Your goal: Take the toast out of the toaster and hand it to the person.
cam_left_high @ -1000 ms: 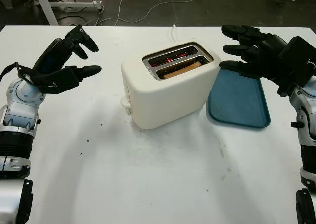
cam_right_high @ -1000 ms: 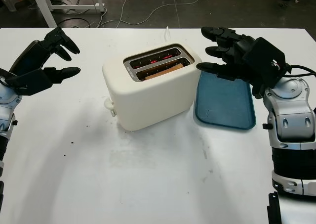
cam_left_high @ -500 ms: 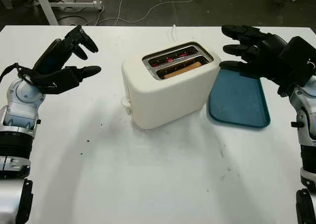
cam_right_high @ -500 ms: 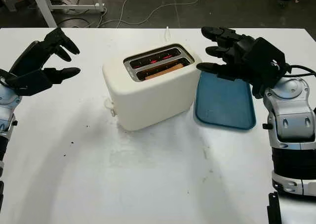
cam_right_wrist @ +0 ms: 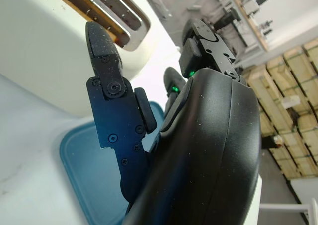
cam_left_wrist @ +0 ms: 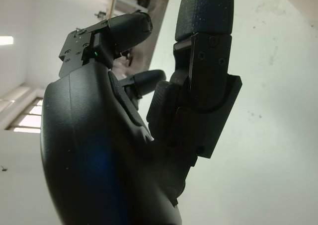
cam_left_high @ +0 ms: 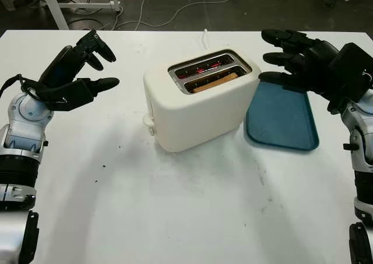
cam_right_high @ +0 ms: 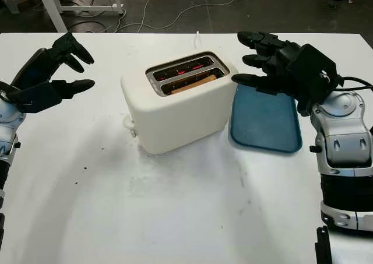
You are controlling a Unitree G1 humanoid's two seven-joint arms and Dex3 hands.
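Change: none; both hands and the toaster sit as a second ago.
Toast (cam_left_high: pixel 214 81): in the toaster's (cam_left_high: pixel 198 109) near slot, long axis along the slot.
Right hand (cam_left_high: pixel 291 59): nearer, just beside the toaster's top, above the blue tray (cam_left_high: pixel 282 121); open, empty.
Left hand (cam_left_high: pixel 78 74): well apart over the table (cam_left_high: pixel 192 217); open, empty.

a cream two-slot toaster (cam_left_high: pixel 198 104) stands upright mid-tabletop, turned at an angle. one brown slice of toast (cam_left_high: pixel 214 81) sits low in its nearer slot; the farther slot glows red inside.
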